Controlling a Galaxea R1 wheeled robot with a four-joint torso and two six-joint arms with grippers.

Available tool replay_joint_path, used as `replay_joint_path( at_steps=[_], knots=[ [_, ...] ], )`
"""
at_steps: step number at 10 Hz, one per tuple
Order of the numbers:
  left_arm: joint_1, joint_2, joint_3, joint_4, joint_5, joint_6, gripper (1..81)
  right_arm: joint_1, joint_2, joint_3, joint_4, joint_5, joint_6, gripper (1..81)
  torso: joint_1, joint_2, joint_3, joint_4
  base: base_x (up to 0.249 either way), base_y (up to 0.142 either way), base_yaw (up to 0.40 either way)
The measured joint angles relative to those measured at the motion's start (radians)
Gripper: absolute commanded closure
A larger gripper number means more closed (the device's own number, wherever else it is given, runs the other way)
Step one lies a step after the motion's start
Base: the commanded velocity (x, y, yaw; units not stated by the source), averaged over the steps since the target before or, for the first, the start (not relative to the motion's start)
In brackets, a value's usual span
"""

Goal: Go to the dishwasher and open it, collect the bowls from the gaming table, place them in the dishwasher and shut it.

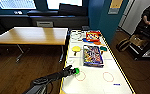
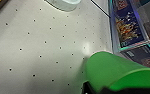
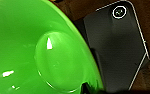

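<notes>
Bowls: lime bowl (image 3: 41,50) in right tool, held over the floor | yellow paddle (image 1: 76,48) on table (image 1: 96,82), far up from left tool (image 1: 74,71); left arm nearer | left tool clamps a green bowl (image 2: 116,72) at the table's near left edge; game box (image 1: 92,56) beside the yellow paddle

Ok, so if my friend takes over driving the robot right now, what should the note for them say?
Right hand: holding the lime green bowl, off the table, over the brown floor.
Left hand: reaching over the gaming table's near edge, a green bowl in its grip.
On the table: a round yellow thing, probably a paddle, beside the board-game box.
Done: two bowls collected.
Left: load and close the dishwasher.
</notes>
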Motion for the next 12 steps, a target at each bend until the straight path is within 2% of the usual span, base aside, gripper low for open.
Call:
replay_joint_path(
  at_steps=[2, 5, 8, 9, 12],
  knots=[
    [0.0, -0.041, 0.081, 0.003, 0.024, 0.0, 81.1, 0.0, 0.0, 0.0, 0.0, 0.001, 0.0, 81.1, 0.0, 0.0, 0.0, 0.0, 0.0, 0.0, 0.0],
    [-0.01, -0.123, 0.295, 0.005, 0.039, 0.0, 81.1, 0.0, 0.002, -0.001, 0.0, 0.001, 0.0, 81.1, 0.0, 0.0, 0.0, 0.0, 0.0, 0.0, 0.0],
    [-0.04, -0.253, 0.489, 0.005, 0.038, -0.001, 81.1, 0.001, 0.004, -0.001, 0.0, 0.001, 0.0, 81.1, 0.0, 0.0, 0.003, 0.0, 0.0, 0.0, 0.0],
    [-0.039, -0.306, 0.546, 0.005, 0.043, -0.001, 81.1, 0.001, 0.003, 0.003, 0.0, 0.0, 0.0, 81.1, 0.0, 0.0, 0.016, 0.0, 0.0, 0.0, 0.0],
    [-0.038, -0.439, 0.672, 0.005, 0.041, -0.001, 81.1, -0.004, 0.005, 0.019, 0.0, -0.005, 0.0, 81.1, 0.0, 0.0, 0.096, 0.0, 0.0, 0.0, 0.0]
  ],
)
